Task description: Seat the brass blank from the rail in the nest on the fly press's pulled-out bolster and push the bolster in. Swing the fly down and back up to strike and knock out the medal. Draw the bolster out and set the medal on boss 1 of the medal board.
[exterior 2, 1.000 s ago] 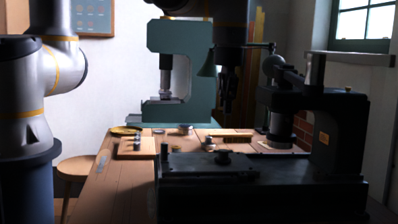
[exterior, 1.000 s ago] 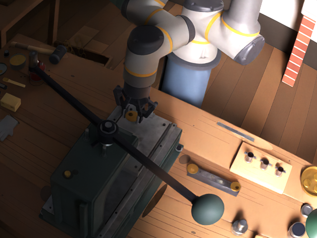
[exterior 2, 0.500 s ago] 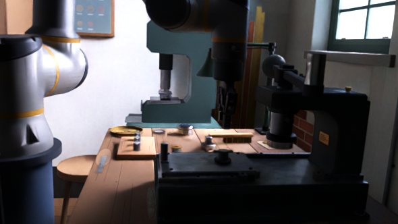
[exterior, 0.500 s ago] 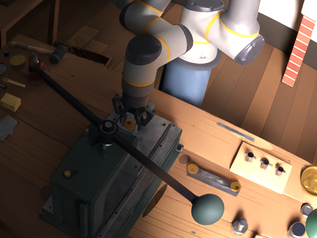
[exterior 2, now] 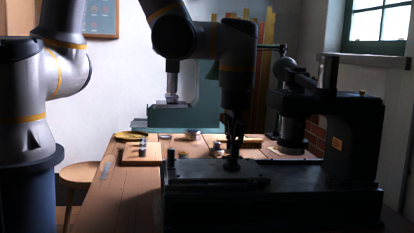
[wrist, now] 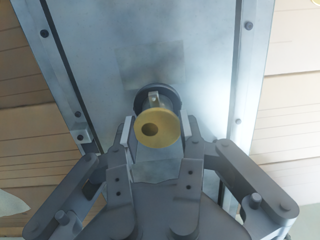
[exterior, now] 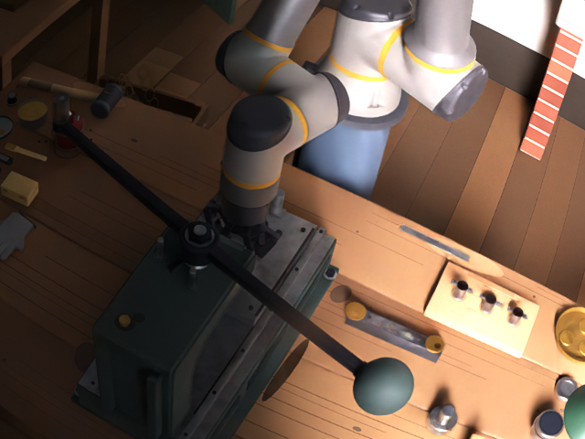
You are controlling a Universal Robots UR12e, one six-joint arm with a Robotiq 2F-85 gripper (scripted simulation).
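Note:
The brass blank is a round yellow disc with an off-centre hole. My gripper is closed on it, a finger on each side of its rim. It hangs just above the dark round nest on the fly press's pulled-out bolster. In the side camera the arm's wrist hides the blank and the gripper. The fly arm crosses the press top, its ball over the bench. The rail carries two more blanks. The medal board with three bosses lies beyond it.
A yellow dish sits at the bench's right edge, with small jars near it. A hammer, a tin and small tools lie on the far left. The press screw head stands close beside my wrist.

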